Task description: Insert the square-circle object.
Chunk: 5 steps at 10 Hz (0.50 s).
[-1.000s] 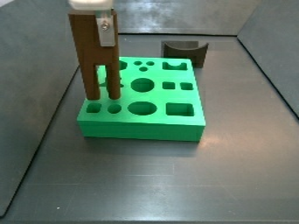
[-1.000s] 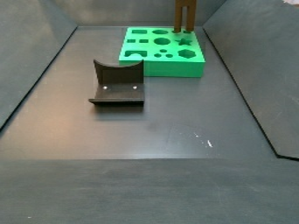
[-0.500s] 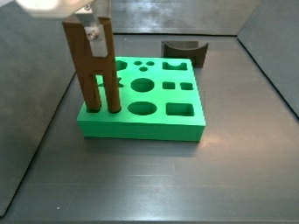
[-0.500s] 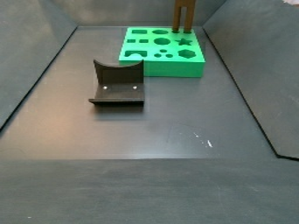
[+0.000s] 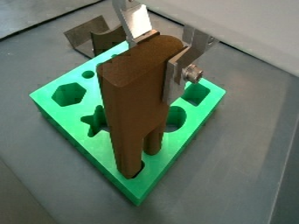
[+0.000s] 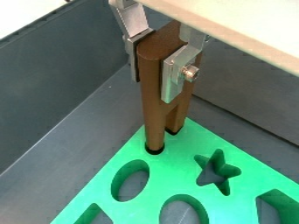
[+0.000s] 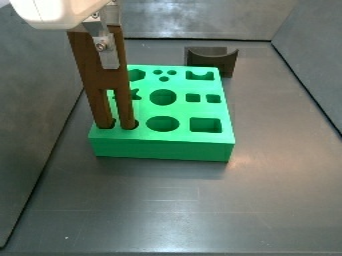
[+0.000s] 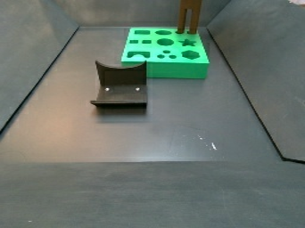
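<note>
The square-circle object point(image 7: 102, 78) is a tall brown bar with two prongs. It stands upright over the front-left corner of the green block point(image 7: 174, 140). Its prong tips are at the two small holes there. My gripper point(image 7: 96, 32) is shut on the bar's upper end. In both wrist views the silver fingers point(image 5: 187, 61) point(image 6: 177, 70) press on opposite sides of the bar point(image 5: 138, 109) point(image 6: 158, 92), above the green block point(image 5: 65, 96) point(image 6: 176, 188). In a side view the bar point(image 8: 188, 16) rises from the block's point(image 8: 167, 61) far corner and the gripper is cut off.
The dark grey fixture with a curved notch point(image 8: 119, 85) stands on the floor apart from the block, and also shows behind the block point(image 7: 211, 58) point(image 5: 91, 35). Grey walls enclose the floor. The block has several other shaped holes, all open.
The gripper has carried the bar toward the block's front-left corner and lowered it. The prongs have gone from above the block's top face down to the corner holes.
</note>
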### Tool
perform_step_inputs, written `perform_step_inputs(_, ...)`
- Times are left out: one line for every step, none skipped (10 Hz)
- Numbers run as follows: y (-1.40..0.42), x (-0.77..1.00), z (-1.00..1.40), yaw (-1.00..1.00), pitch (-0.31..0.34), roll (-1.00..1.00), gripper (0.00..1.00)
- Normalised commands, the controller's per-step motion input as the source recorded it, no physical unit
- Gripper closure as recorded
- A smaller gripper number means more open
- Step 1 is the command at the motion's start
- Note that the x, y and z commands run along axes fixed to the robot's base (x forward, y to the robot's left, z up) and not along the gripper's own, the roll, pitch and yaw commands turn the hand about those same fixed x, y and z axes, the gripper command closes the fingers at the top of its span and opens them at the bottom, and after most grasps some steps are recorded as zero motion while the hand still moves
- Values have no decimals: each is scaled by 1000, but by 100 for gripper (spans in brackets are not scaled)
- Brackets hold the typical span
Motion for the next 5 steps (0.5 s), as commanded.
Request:
perform_step_inputs(0,326,-637,286,0,71,100)
perform_step_inputs(0,237,-743,109,0,130,100)
perform_step_inputs(0,0,-726,0,0,191,100)
perform_step_inputs(74,-229,-554,0,-17,67,100)
perform_step_inputs(180,-246,-357,0,0,39,100)
